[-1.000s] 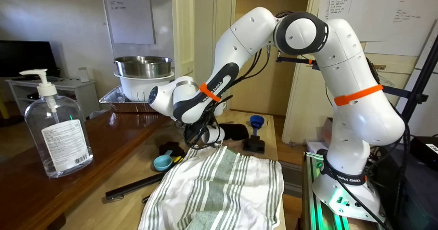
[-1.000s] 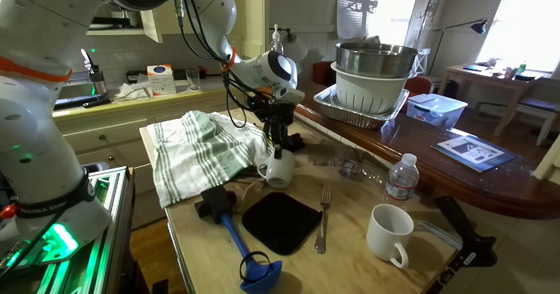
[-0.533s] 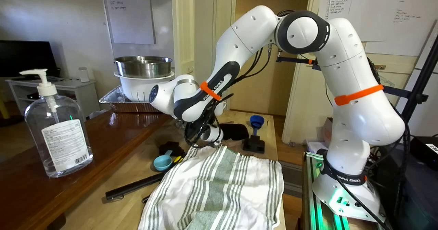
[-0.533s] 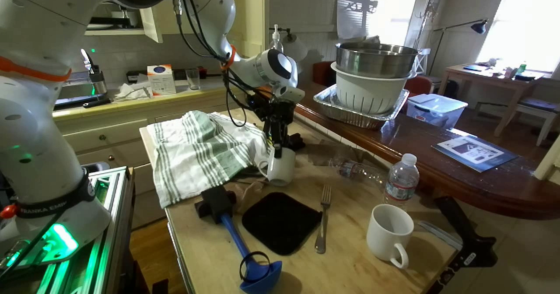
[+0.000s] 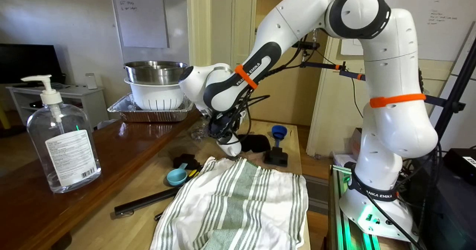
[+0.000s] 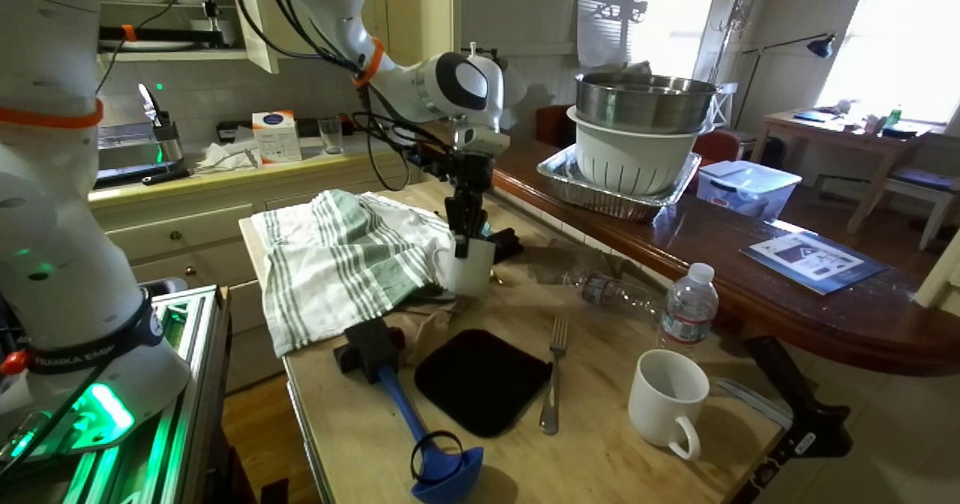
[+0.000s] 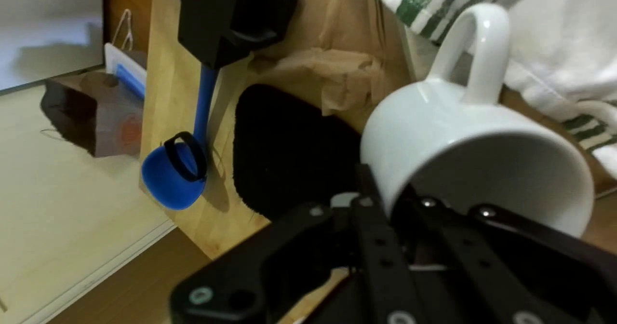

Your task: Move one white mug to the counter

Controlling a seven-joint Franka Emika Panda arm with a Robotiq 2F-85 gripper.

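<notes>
My gripper (image 7: 388, 203) is shut on the wall of a white mug (image 7: 424, 121), one finger inside the mouth and one outside. In the wrist view the mug lies tilted, handle up toward the striped cloth. In an exterior view the mug (image 6: 472, 271) hangs below the gripper (image 6: 466, 245), beside the cloth; its handle shows there. The mug also shows in an exterior view (image 5: 230, 147) under the wrist. A second white mug (image 6: 667, 399) stands upright on the wooden table. The dark-brown counter (image 6: 697, 264) runs along the table's side, also visible in an exterior view (image 5: 126, 142).
A foil tray (image 6: 600, 202) with a white colander and steel bowl stands on the counter. A pump bottle (image 5: 63, 146) and a booklet (image 6: 817, 260) are also on it. The table holds a striped cloth (image 6: 345, 256), black pad (image 6: 484, 384), fork (image 6: 555, 376), bottles and a saw (image 6: 802, 414).
The arm has drawn back toward its base and risen. The mug has moved with the gripper toward the cloth and turned, but its handle still shows in the exterior view where it did.
</notes>
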